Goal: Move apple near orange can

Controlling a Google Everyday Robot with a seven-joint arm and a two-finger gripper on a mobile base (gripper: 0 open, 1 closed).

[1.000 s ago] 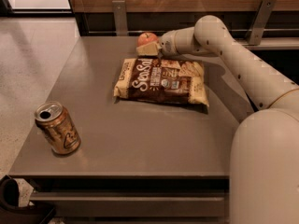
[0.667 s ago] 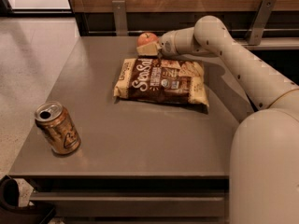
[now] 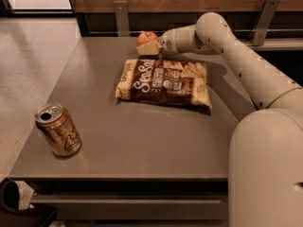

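Red-orange apple (image 3: 147,36) sits at the worktop's (image 3: 142,145) far edge, behind the snack bag (image 3: 165,82). The hand (image 3: 146,46) is right against it, but clamped or not, I cannot tell. Orange can (image 3: 57,129) stands well apart at the near-left corner, so a long carry looks due.

end effector (image 3: 148,48) at apple (image 3: 147,36) behind bag (image 3: 163,82), orange can (image 3: 58,129) front left

Small round apple (image 3: 147,37): red-orange, yellowish patch. Cream gripper (image 3: 147,48) by it, grey-brown counter's (image 3: 123,145) far edge. Metal drink can (image 3: 59,130), near-left corner: orange-gold, silver top, dark curly logo. Snack bag (image 3: 164,82): brown, cream, white lettering.
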